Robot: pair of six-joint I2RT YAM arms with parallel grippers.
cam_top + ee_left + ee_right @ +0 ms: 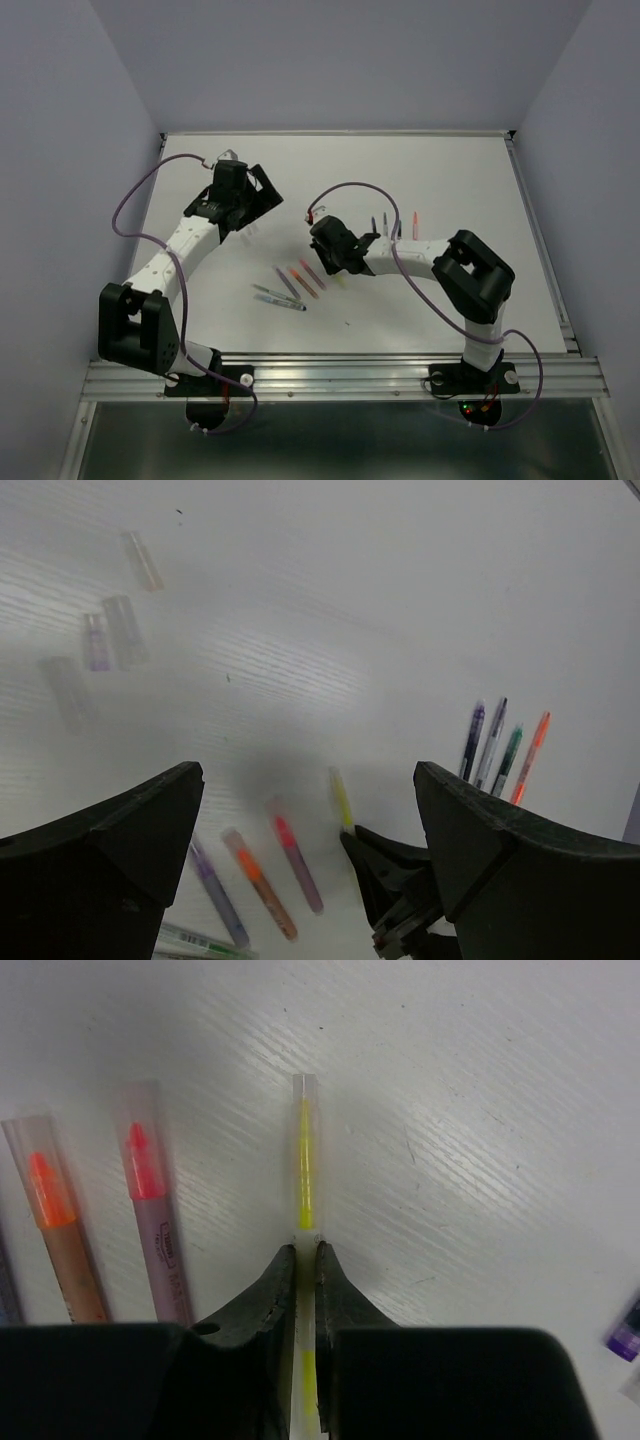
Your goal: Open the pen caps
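My right gripper (pixel 305 1250) is shut on a yellow pen (pixel 304 1155), gripping its barrel just behind its clear cap; the pen looks low at the table surface. Beside it lie a pink pen (pixel 150 1210) and an orange pen (pixel 55 1230), both with clear caps on. In the top view the right gripper (pixel 333 268) is at the right end of the pen row (pixel 295 282). My left gripper (pixel 305 780) is open and empty, held above the table at the back left (pixel 245 200). It looks down on the yellow (pixel 342 798), pink (pixel 295 865), orange (pixel 260 885) and purple (pixel 215 895) pens.
Several uncapped pens (pixel 500 745) lie side by side at the back right (pixel 395 228). Several loose clear caps (pixel 125 630) lie under the left arm, and the end of a purple pen (pixel 625 1340) lies right of the right gripper. Green pens (pixel 277 297) lie at the row's left end.
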